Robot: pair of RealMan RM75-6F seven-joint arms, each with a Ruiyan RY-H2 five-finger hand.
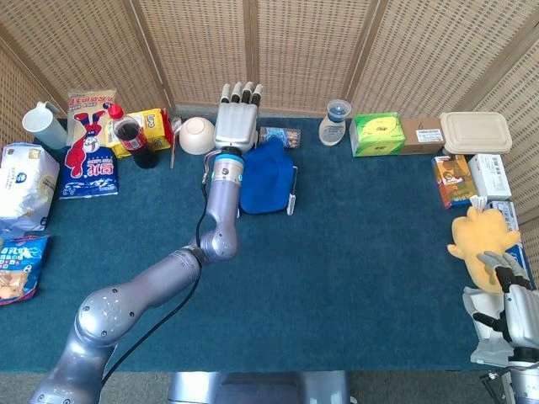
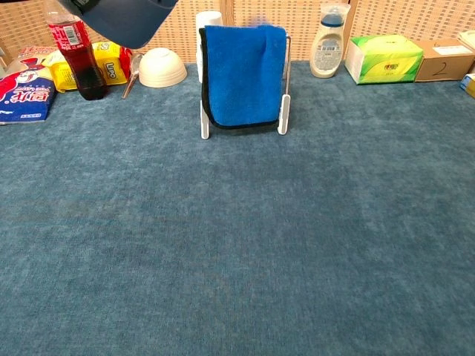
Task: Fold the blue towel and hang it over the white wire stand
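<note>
The blue towel (image 2: 243, 74) hangs folded over the white wire stand (image 2: 283, 111) at the back middle of the table; its top edge lies on the stand's bar. From above, the towel (image 1: 268, 177) covers most of the stand (image 1: 291, 199). My left hand (image 1: 237, 119) hovers just behind and left of the towel, fingers straight and apart, holding nothing. A dark part of the left arm (image 2: 119, 16) shows at the chest view's top left. My right hand (image 1: 515, 296) hovers at the table's near right corner, empty.
A cola bottle (image 2: 74, 52), a yellow packet and a white bowl (image 2: 163, 68) stand left of the stand. A lotion bottle (image 2: 326, 41) and a green tissue box (image 2: 382, 58) stand to its right. A yellow plush toy (image 1: 482, 240) lies by my right hand.
</note>
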